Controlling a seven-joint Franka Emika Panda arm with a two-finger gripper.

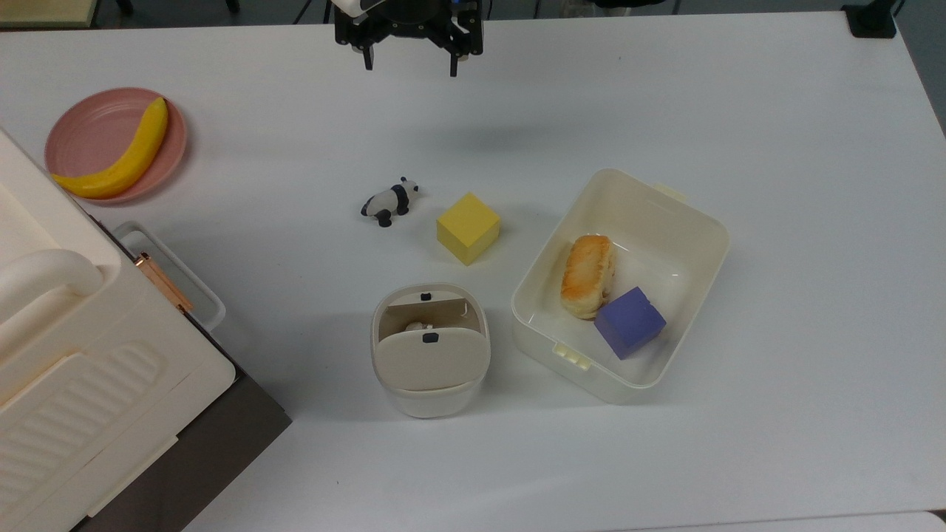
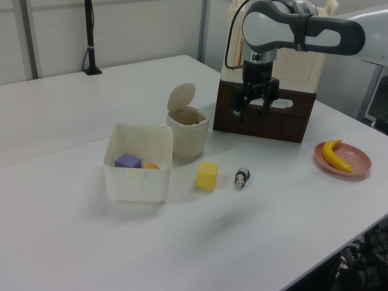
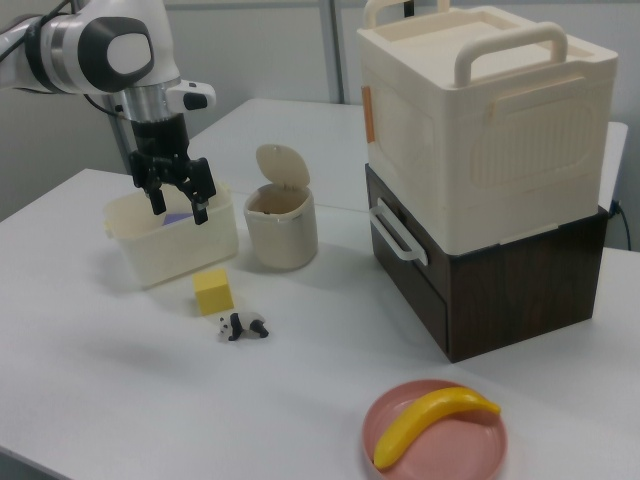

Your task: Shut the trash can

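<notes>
Your arm is hanging above the table, wrist vertical, gripper [image 1: 409, 63] pointing straight down | fingers are standing apart, holding nothing | trash can [image 1: 429, 351] is sitting well apart from it, lid [image 2: 181, 97] tilted up, just beside the food box [image 1: 665, 222] | yellow cube [image 1: 468, 227] and panda figure [image 1: 389, 201] are lying between.

This looks like a robotics lab: a broad white surface [image 1: 665, 103] set with test props such as a yellow cube [image 1: 468, 227], a toy panda [image 1: 389, 202] and a banana [image 1: 122, 154], plain partition walls behind and a black camera stand [image 2: 91, 39].
</notes>
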